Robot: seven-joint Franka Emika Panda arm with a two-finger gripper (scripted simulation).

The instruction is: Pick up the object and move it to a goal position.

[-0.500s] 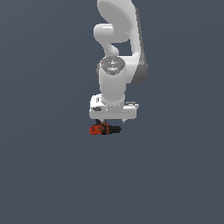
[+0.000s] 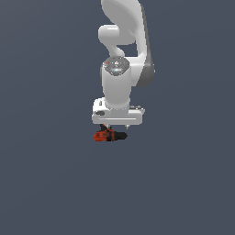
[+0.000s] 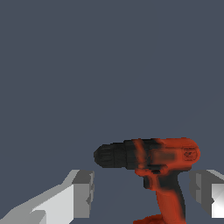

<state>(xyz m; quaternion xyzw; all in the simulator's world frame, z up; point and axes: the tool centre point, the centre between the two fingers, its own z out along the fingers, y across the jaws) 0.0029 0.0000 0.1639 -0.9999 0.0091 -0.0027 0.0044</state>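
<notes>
The object is a small red-orange and black power drill [image 2: 109,136] lying on the grey floor, directly under the white arm's hand. In the wrist view the drill [image 3: 162,166] lies on its side, black chuck pointing away from the red-orange body, handle running down between the fingers. My gripper [image 3: 142,194] is open, with one grey fingertip [image 3: 83,192] on one side of the handle and the other fingertip [image 3: 202,188] on the far side. Neither pad touches the drill. In the exterior view the gripper [image 2: 114,126] is mostly hidden by the hand.
The flat grey floor [image 2: 183,183] spreads all around the drill. The white arm [image 2: 120,59] rises straight above it.
The arm has shifted slightly to the left in the exterior view; the drill stands as it did half a second ago.
</notes>
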